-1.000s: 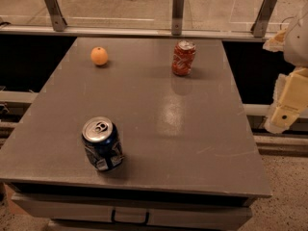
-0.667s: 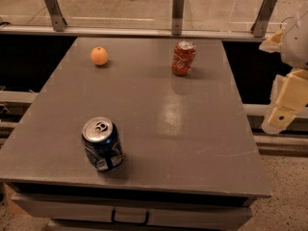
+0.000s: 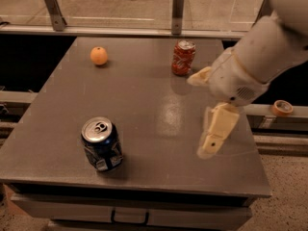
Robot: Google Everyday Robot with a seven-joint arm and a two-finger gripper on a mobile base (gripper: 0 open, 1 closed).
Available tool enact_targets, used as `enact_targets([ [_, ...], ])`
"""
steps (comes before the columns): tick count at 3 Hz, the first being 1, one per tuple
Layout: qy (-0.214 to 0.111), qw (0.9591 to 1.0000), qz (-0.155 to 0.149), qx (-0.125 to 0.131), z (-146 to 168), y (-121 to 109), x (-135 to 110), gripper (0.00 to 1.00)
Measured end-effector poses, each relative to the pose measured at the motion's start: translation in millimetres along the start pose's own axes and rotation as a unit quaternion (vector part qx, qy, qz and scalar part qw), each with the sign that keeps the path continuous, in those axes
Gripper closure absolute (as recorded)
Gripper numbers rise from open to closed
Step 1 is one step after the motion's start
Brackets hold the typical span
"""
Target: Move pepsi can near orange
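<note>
The pepsi can (image 3: 101,144), dark blue with a silver top, stands upright near the front left of the grey table (image 3: 144,90). The orange (image 3: 98,56) lies at the back left of the table, far from the can. My gripper (image 3: 201,114) hangs over the right part of the table on a white arm coming in from the upper right. Its two cream fingers are spread apart and hold nothing. It is well to the right of the pepsi can and touches nothing.
A red-orange soda can (image 3: 183,57) stands upright at the back right, just behind the gripper. A railing with metal posts (image 3: 178,6) runs behind the table. A roll of tape (image 3: 282,108) lies on a ledge at the right. A drawer handle (image 3: 130,219) is under the front edge.
The arm and gripper have swung in from the right edge of the view to over the right part of the table. The cans and the orange stand as before.
</note>
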State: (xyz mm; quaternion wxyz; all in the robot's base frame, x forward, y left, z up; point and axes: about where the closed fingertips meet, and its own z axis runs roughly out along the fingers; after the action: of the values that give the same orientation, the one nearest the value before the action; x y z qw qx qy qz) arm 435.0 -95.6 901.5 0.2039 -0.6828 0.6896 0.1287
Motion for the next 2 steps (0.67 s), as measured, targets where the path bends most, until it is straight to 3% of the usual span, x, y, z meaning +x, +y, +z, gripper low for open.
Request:
enact_targets([
  [1, -0.073, 0.9946, -0.039, -0.062, 51, 21, -42, 0.0],
  [2, -0.131, 0.984, -0.067, -0.101, 81, 44, -78, 0.0],
])
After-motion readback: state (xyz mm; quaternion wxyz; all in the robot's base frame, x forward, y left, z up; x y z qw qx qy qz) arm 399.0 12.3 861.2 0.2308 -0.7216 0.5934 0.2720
